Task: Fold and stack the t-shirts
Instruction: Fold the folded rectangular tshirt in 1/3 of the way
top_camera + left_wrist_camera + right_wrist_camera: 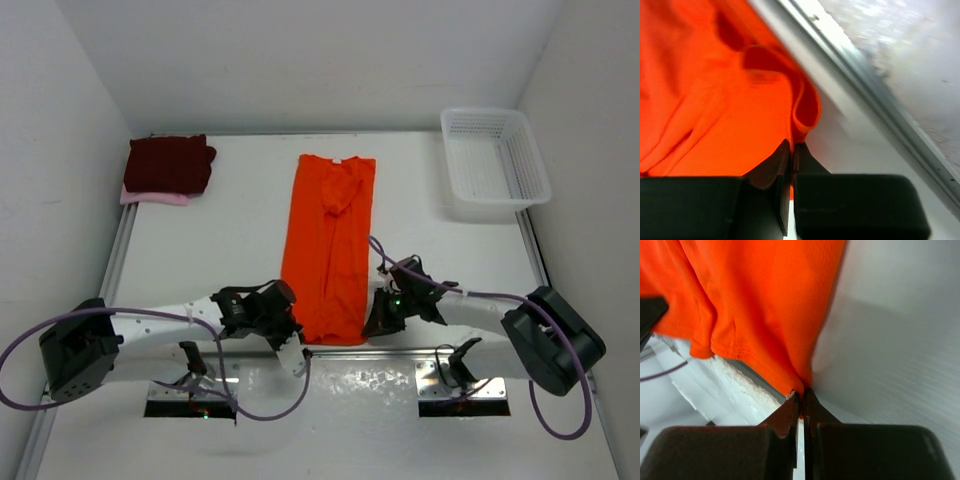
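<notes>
Maroon t-shirt (168,163): folded; well to the left of the orange t-shirt, level with its collar end. It is seen only from above.
Pink t-shirt (152,198): directly under the maroon one, equally far left of the orange t-shirt. Only a thin strip shows along the near edge.
Left gripper (296,341): at the orange t-shirt's near left corner. The top view hides the jaws. The left wrist view shows this gripper (791,149) pressed together, with a curled fold of orange hem pinched between the tips.
Orange t-shirt (330,245): the landmark. It lies as a long narrow strip with its sides folded inward, collar at the far end and hem at the near end. The cloth fills much of the left wrist view (715,100) and the right wrist view (760,300).
Metal rail (875,95): runs just beyond the orange t-shirt's hem; sharpest in the left wrist view.
Right gripper (373,325): at the orange t-shirt's near right corner. The right wrist view alone shows this gripper (801,397) nipped tight on the stitched hem corner.
Basket (495,155): white lattice; well to the right of the orange t-shirt's collar end.
</notes>
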{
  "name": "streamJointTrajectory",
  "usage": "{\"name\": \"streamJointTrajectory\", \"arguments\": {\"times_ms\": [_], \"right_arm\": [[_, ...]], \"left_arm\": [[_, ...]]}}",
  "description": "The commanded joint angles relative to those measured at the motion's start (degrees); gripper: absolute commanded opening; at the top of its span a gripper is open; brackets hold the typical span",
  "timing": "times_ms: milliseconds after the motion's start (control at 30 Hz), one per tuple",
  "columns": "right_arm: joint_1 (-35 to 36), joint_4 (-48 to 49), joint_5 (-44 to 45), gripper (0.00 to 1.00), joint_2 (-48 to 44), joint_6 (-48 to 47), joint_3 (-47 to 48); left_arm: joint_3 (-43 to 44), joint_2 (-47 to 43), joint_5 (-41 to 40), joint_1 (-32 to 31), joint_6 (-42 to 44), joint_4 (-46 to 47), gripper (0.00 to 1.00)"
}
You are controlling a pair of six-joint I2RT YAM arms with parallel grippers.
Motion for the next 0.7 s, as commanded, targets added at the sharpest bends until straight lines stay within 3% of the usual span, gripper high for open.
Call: {"name": "streamJointTrajectory", "arguments": {"times_ms": [0,67,267,467,667], "right_arm": [[-0.7,-2.1,2.9,0.0,-0.8,-0.6,5.2],[-2.1,-3.4,2.0,0.0,-1.7,-0.9,8.3],[-9.4,-8.2,1.1,0.0,-1.9,-4.0,18.1],[-16.0,-9.0,-1.3,0.0,7.1,-5.7,29.6],[-21.9,-9.7,-2.1,0.0,17.0,-7.9,40.7]], "left_arm": [[6.3,-1.1,0.2,-0.3,-8.3,0.5,0.0],[8.4,-1.1,0.2,0.7,-12.0,0.1,0.0],[20.5,4.5,6.6,15.3,-18.0,-3.0,0.0],[30.6,12.0,10.0,24.9,-21.5,-1.4,0.0],[42.5,25.0,11.4,31.3,-22.0,-0.4,0.0]]}}
